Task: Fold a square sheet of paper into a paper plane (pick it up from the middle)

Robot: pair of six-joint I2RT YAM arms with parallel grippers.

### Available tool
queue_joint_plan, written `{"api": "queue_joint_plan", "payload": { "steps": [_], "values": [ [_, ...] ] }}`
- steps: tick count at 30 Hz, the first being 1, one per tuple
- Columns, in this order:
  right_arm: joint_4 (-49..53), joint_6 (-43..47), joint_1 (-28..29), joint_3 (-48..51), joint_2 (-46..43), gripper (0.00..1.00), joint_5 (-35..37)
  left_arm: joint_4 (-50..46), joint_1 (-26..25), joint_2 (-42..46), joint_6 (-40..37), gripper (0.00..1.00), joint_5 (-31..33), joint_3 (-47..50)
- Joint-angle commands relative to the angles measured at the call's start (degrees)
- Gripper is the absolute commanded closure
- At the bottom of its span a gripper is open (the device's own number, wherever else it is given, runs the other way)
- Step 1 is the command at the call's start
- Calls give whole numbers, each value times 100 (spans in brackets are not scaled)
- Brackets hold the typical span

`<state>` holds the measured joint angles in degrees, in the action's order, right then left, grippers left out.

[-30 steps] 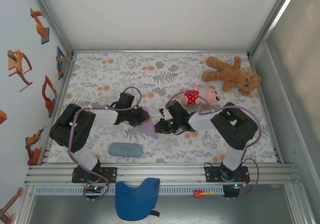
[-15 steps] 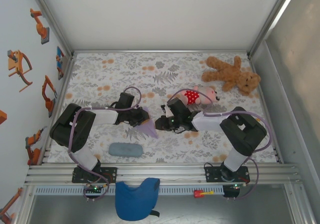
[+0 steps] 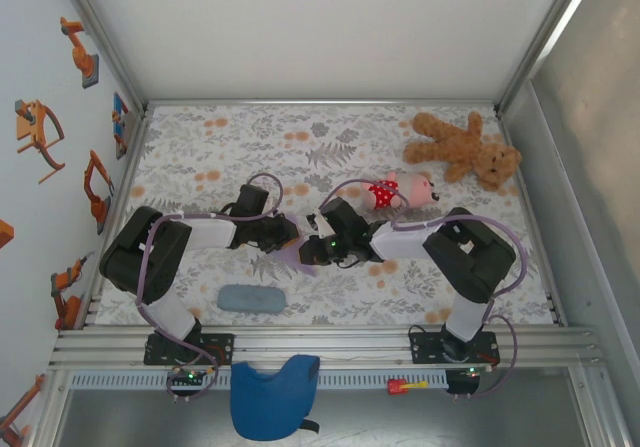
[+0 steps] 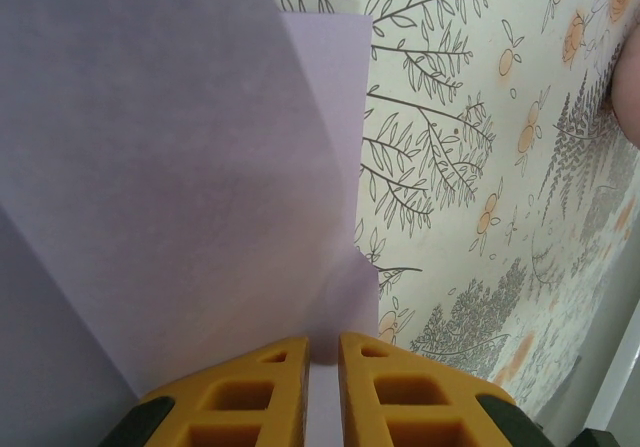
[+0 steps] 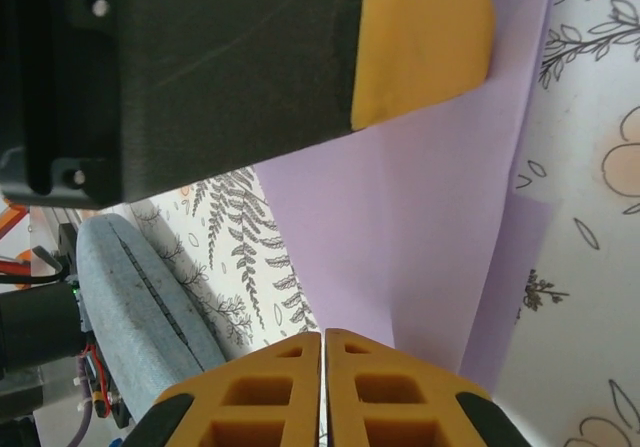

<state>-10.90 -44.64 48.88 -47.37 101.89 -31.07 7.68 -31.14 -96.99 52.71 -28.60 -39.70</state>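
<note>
**Both end effectors meet on the lavender sheet**

The left end effector [image 4: 322,352] is clamped on the square sheet of paper [image 4: 180,167]. Its yellow fingers [image 4: 250,392] pinch the sheet's near edge with barely a sliver between them. From that grip the creased sheet spreads ahead and to the left, over the floral bench [image 4: 450,167], and a folded layer shows along its right border. The right end effector [image 5: 323,352] has its jaws pressed together, with the tips at the sheet's edge. Whether any paper is caught between them cannot be told. Ahead of the right end effector, a yellow fingertip [image 5: 420,37] of the left one lies against the sheet. A grey-blue pad [image 5: 140,297] lies on the bench to the right end effector's left.
</note>
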Motion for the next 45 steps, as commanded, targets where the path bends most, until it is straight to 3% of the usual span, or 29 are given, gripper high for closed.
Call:
{"api": "queue_joint_plan", "payload": {
  "steps": [1,29,45],
  "values": [
    [67,123,7,-167,151,91,-27,-219,12,-125,-152,84,-77,-22],
    [665,249,5,-99,429,93,198,-942,29,-435,-202,84,235,-157],
    [668,114,3,425,31,93,-284,-1067,44,-441,-237,84,267,-130]
  ]
}}
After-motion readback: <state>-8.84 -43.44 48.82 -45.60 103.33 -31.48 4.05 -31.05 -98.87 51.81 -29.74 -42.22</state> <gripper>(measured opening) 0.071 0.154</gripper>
